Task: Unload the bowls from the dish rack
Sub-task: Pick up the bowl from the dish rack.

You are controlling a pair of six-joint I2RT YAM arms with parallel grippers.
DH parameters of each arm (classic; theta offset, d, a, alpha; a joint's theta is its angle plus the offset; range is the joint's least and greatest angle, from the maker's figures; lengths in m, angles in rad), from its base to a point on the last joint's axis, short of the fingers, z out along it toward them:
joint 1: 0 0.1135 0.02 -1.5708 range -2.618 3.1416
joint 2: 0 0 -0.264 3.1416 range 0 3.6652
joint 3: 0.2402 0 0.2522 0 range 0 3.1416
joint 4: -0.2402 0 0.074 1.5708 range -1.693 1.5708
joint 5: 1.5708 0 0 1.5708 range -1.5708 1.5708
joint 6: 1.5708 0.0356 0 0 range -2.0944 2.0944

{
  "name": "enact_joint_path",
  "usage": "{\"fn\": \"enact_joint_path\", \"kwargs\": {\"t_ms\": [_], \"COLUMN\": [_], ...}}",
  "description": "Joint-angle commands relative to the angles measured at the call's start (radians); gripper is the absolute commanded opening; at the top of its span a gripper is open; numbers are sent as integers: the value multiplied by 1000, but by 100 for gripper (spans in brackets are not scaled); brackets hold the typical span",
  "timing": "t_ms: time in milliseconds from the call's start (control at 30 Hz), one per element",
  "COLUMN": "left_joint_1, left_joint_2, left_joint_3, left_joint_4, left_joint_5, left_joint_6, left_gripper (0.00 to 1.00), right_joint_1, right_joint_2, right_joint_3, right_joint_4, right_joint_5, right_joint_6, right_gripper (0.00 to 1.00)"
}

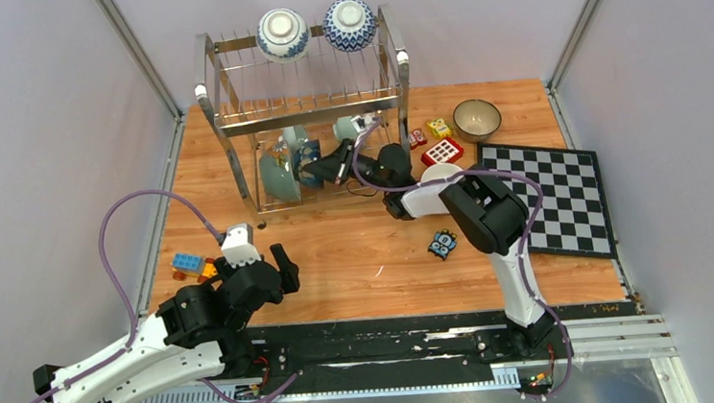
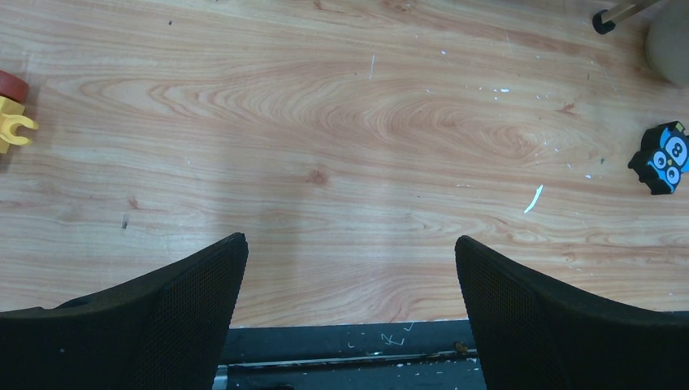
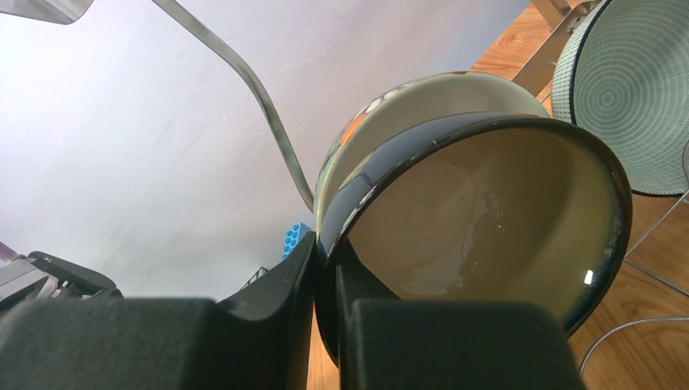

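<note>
Top external view: the dish rack (image 1: 305, 100) stands at the far edge of the table (image 1: 340, 280), left of centre. Two blue-and-white bowls (image 1: 282, 32) sit upturned on its upper tier, side by side. On the lower tier a celadon bowl (image 1: 275, 175) stands on edge at the left end. The right gripper (image 1: 323, 167) reaches into this lower tier, just beside that bowl; its grip cannot be read from this view. A brown bowl (image 1: 477, 118) sits upright near the far right corner, and a cream-white bowl (image 1: 438, 170) lies partly hidden behind the right arm. A chessboard (image 1: 550, 196) lies along the right edge, with toy blocks (image 1: 441, 143) between it and the rack. The left gripper (image 1: 274, 269) hangs over the near left part of the table. Left wrist view: its fingers (image 2: 195, 301) are spread wide with only bare wood between them, near the near edge. Right wrist view: the fingers (image 3: 272, 313) are clenched on the rim of a dark-rimmed bowl (image 3: 479, 219) with a cream interior, standing on edge. A cream bowl (image 3: 422, 93) leans directly behind it, and a ring-patterned green bowl (image 3: 634, 89) stands beside them.
</note>
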Motion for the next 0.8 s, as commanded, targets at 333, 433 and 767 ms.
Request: {"fn": "enact_joint_path", "kwargs": {"t_ms": [333, 433, 767], "left_joint_1": [5, 5, 5], "left_joint_2": [-10, -8, 7], "left_joint_3": [18, 24, 58], "left_joint_4": [13, 21, 47], "left_joint_5": [-9, -22, -72], "left_joint_6": [-12, -4, 42], "left_gripper": [100, 100, 100], "right_joint_1": [-20, -20, -18], "right_joint_2": [-170, -202, -384], "right_joint_3": [-117, -148, -330], "right_joint_4": [67, 44, -76], "right_joint_5": [-28, -46, -75], "right_joint_6": [-81, -105, -245], "right_gripper": [3, 3, 3]}}
